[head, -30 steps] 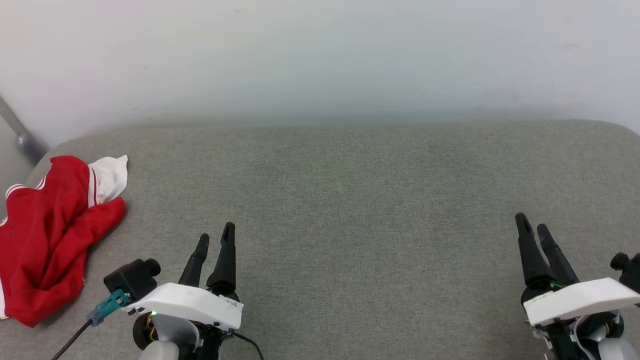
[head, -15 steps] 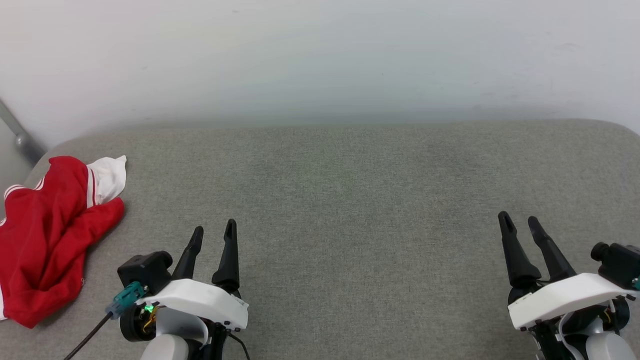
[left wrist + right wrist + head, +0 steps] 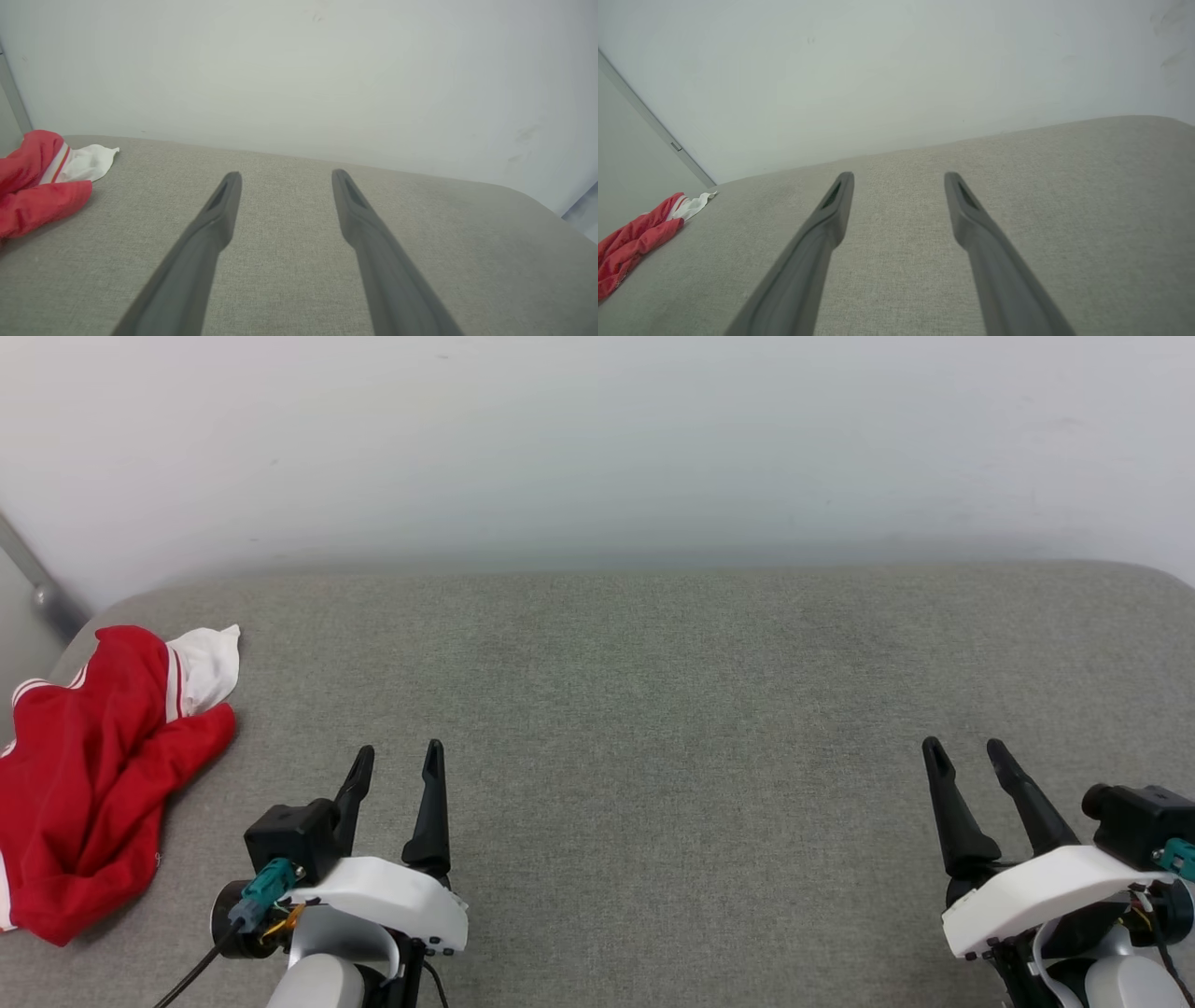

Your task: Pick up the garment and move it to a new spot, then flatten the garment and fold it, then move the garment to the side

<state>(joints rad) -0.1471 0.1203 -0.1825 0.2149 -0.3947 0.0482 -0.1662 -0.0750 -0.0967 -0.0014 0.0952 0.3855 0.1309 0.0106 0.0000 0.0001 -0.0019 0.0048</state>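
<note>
Although it lies crumpled, the garment (image 3: pixel 89 775) shows a clear long axis in the head view: it runs from the far left corner of the grey padded surface (image 3: pixel 653 709) back toward the robot, along that surface's left edge, with part of the red cloth reaching the picture's left border. Its white sleeve (image 3: pixel 207 665), edged with red-white stripes, sits at the far end and points right, toward the middle of the surface. A pale wall (image 3: pixel 597 448) rises behind the padding, and a slanted grey metal bar (image 3: pixel 37 588) stands against it just beyond the garment's far end. The left gripper (image 3: pixel 400 749) hovers near the garment, to its right and apart from it, with bare grey fabric between them; its fingers are spread and hold nothing. The right gripper (image 3: pixel 963 745) hangs well apart at the opposite side, fingers likewise spread and empty, pointing toward the wall
</note>
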